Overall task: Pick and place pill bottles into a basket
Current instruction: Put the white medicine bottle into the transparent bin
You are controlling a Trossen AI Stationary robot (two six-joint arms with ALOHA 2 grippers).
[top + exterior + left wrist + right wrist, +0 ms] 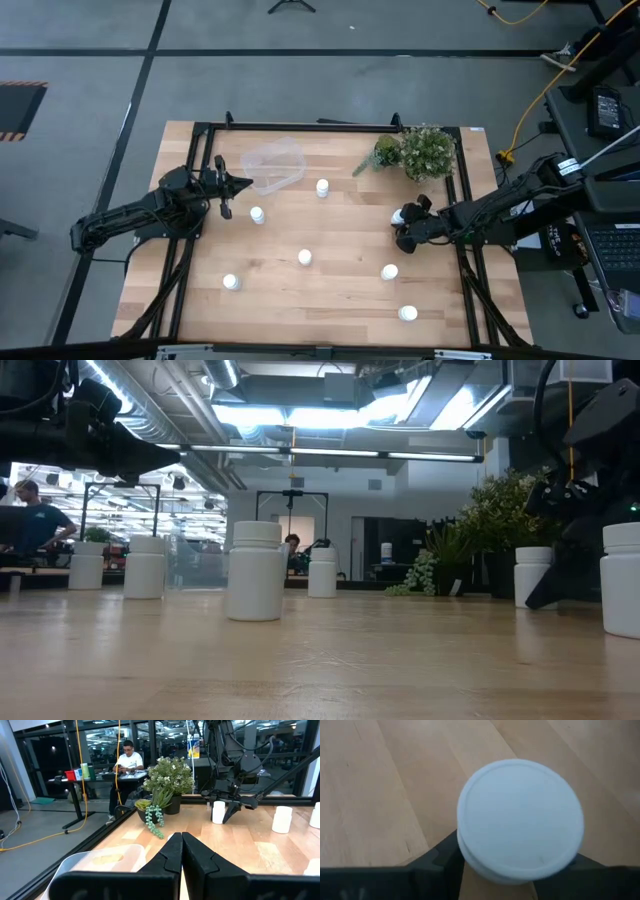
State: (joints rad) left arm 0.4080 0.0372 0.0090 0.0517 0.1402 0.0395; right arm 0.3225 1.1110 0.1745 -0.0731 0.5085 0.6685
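Note:
Seven small white pill bottles stand upright on the wooden table, among them one at the middle (pixel 305 257), one near the basket (pixel 322 187) and one by my left gripper (pixel 257 214). The clear plastic basket (pixel 272 165) sits at the far left; it also shows in the left wrist view (pixel 107 857). My left gripper (pixel 235 185) is shut and empty, just left of the basket and above table height. My right gripper (pixel 403 222) is at the right, shut on one pill bottle (pixel 520 820). My right gripper pinches the pill bottle's body low down, near the table, one finger (pixel 437 860) on each side. The fingers come from above, pointing down. The bottle is upright, and in the low view its base (pixel 533 600) looks to be on the table.
A green bushy plant (pixel 425 150) and a smaller trailing one (pixel 380 155) stand at the far right, close behind my right gripper. More bottles stand at the near left (pixel 231 282) and near right (pixel 389 271) (pixel 407 313). A person sits beyond the table (pixel 127 757).

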